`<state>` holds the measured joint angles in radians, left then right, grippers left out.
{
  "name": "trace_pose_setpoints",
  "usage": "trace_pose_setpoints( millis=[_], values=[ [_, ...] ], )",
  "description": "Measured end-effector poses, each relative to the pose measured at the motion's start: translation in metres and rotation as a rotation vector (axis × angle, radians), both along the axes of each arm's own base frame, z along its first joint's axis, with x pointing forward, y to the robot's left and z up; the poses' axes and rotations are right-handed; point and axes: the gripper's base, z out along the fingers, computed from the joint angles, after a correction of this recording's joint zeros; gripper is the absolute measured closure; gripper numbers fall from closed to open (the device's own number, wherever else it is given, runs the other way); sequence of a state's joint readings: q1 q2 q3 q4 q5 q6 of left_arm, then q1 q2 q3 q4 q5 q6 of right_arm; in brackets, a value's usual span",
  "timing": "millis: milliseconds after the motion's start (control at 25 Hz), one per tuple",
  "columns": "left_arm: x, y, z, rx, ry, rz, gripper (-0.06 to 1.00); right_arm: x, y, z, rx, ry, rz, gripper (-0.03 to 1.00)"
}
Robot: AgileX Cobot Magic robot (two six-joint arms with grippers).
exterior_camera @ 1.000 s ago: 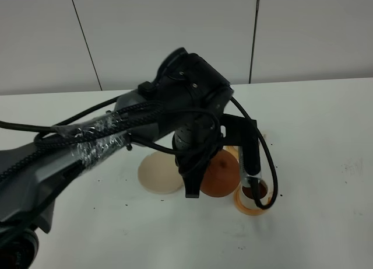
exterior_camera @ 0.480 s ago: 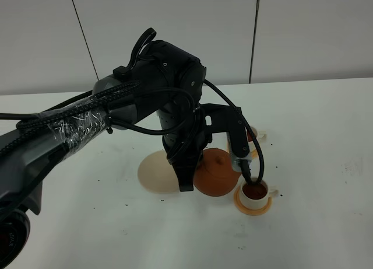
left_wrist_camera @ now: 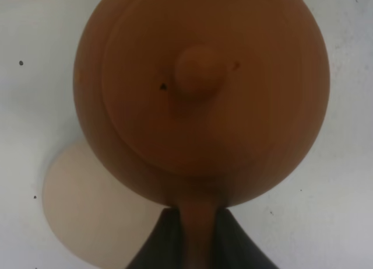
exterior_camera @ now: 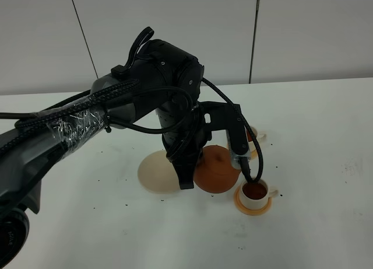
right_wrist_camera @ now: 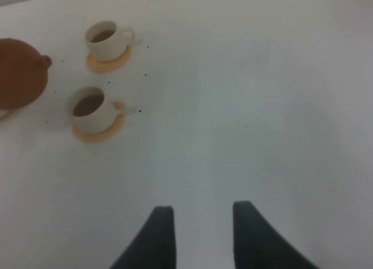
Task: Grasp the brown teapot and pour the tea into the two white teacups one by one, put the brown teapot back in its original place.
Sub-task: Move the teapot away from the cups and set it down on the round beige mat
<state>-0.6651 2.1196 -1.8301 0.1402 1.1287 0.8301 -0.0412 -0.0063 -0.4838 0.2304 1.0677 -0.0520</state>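
While the black left arm reaches across the middle of the white counter (exterior_camera: 326, 123), its left gripper (left_wrist_camera: 195, 234) is clamped on the loop handle of the round, squat terracotta-orange clay teapot (exterior_camera: 217, 170). From the left wrist camera the teapot's matte lid with its small rounded knob fills the view, and the dark fingers (left_wrist_camera: 154, 245) pinch the handle from both sides. The pot sits level, between the flat round beige trivet (exterior_camera: 154, 173) and the nearer small cream-white cylindrical teacup (exterior_camera: 254, 193); whether its base touches the counter I cannot tell.

That cup stands on a thin tan-orange round coaster (exterior_camera: 252, 206) and holds dark reddish-brown tea (exterior_camera: 254, 191). The second white teacup (right_wrist_camera: 106, 39), also filled with dark liquid, rests on its own orange coaster (right_wrist_camera: 109, 61) farther back, mostly hidden behind the arm from above. The arm carries bundled black cables wrapped in shiny clear plastic film (exterior_camera: 76, 129).

Well apart from the cups, the right gripper (right_wrist_camera: 198, 234) hangs over bare counter, its two dark fingers parted with nothing between them. Small dark specks dot the smooth surface. No writing is readable anywhere.
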Motion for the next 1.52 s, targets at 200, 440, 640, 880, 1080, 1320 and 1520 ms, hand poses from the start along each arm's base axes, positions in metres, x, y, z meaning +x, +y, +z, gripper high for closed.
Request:
trace_pose_setpoints(
  millis=[200,440,640,880,1080,1320,1520],
  values=[
    [0.007,0.009,0.000,-0.037,0.017,0.063,0.78,0.000,0.000,0.000,0.000,0.000,0.000,0.73],
    [0.022,0.033,-0.001,-0.055,0.032,0.184,0.78,0.000,0.000,0.000,0.000,0.000,0.000,0.73],
    [0.032,0.058,-0.012,-0.034,0.033,0.265,0.78,0.000,0.000,0.000,0.002,0.000,0.000,0.73],
    [0.035,0.080,-0.043,-0.044,0.030,0.341,0.78,0.000,0.000,0.000,0.001,0.000,0.001,0.73],
    [0.034,0.087,-0.059,-0.054,0.010,0.378,0.78,0.000,0.000,0.000,0.001,0.000,0.001,0.73],
    [0.034,0.088,-0.060,-0.053,-0.012,0.406,0.78,0.000,0.000,0.000,0.001,0.000,0.001,0.73],
    [0.032,0.090,-0.049,-0.059,-0.032,0.419,0.78,0.000,0.000,0.000,0.001,0.000,0.001,0.73]
  ],
)
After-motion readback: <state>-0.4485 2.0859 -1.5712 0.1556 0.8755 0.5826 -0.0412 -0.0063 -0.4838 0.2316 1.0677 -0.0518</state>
